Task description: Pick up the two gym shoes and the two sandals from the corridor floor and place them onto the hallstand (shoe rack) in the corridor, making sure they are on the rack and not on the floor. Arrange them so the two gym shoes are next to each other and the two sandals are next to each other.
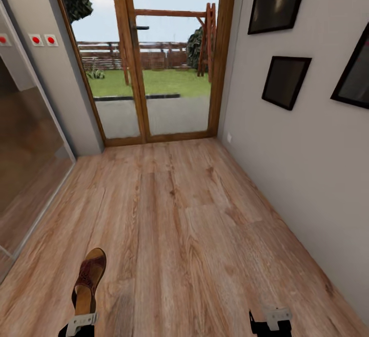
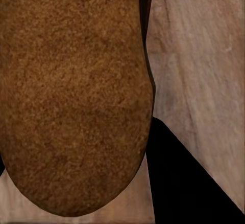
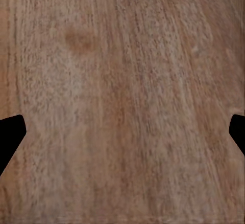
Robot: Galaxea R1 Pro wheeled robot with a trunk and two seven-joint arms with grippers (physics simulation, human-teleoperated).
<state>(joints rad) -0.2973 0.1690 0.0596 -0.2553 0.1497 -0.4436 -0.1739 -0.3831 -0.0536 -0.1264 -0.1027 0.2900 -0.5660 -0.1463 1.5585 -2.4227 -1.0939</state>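
Head view: one sandal (image 1: 88,280) sits at the left tool (image 1: 81,322), toe pointing forward toward the glass door (image 1: 154,55), long axis running along the floor planks. It looks carried, heel end at the tool, though I can't confirm the grip from here. Right tool (image 1: 272,320) hangs low over bare corridor floor (image 1: 205,234), nothing in it. Picture frames (image 1: 284,81) line the right wall.

Left wrist view: the sandal's tan footbed (image 2: 71,96) sits right against the camera, floor beyond, one dark finger (image 2: 189,183) beside it. Reads as clamped on the sandal.

Right wrist view: finger tips (image 3: 10,132) spread wide apart, floor grain between them, so it's open and empty.

Judgement: left arm has the load; rack not in sight, so turn the base to find it.
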